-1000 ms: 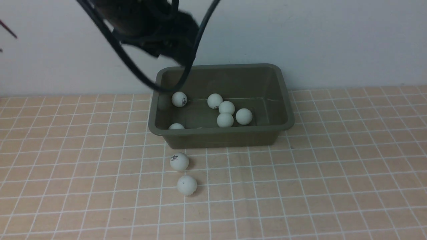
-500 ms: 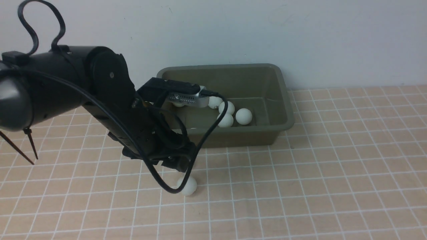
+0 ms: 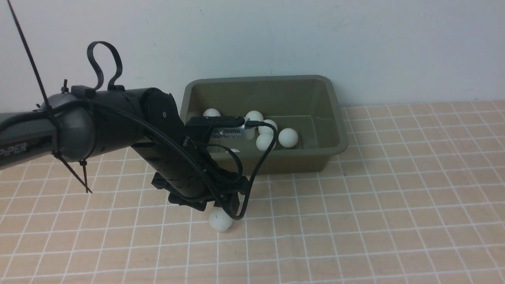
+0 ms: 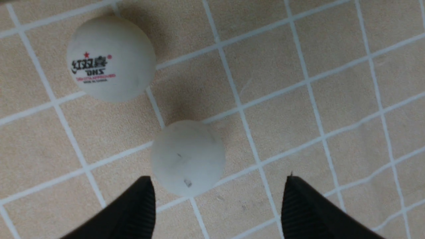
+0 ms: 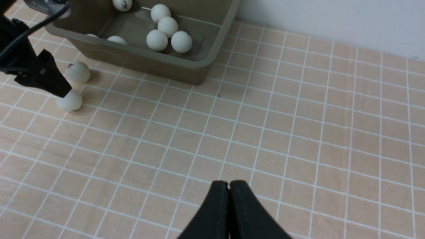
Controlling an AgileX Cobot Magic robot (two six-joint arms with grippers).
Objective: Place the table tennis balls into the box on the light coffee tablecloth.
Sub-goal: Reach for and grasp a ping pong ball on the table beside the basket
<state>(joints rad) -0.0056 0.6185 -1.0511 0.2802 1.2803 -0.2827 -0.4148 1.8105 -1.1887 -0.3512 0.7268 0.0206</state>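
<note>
Two table tennis balls lie on the light coffee tablecloth (image 3: 355, 221) in front of the olive box (image 3: 335, 118). One carries a red and dark logo (image 4: 111, 58); the plain one (image 4: 188, 157) lies nearer me. My left gripper (image 4: 217, 182) hangs open just above the cloth, with the plain ball (image 3: 220, 219) beyond its tips, close to one fingertip (image 4: 144, 196). In the front view my left arm (image 3: 173, 165) hides the logo ball. Several balls (image 3: 288, 137) lie inside the box. My right gripper (image 5: 229, 184) is shut and empty, over bare cloth away from the box (image 5: 139, 53).
A white wall rises right behind the box. My left arm's black cable (image 3: 256, 173) loops down in front of the box's near wall. The gridded cloth stretches wide to the right and the front of the box.
My left arm has come down from above the box's left end to the cloth in front of it, over the two loose balls. Its jaws stayed open. The right gripper has not changed.
</note>
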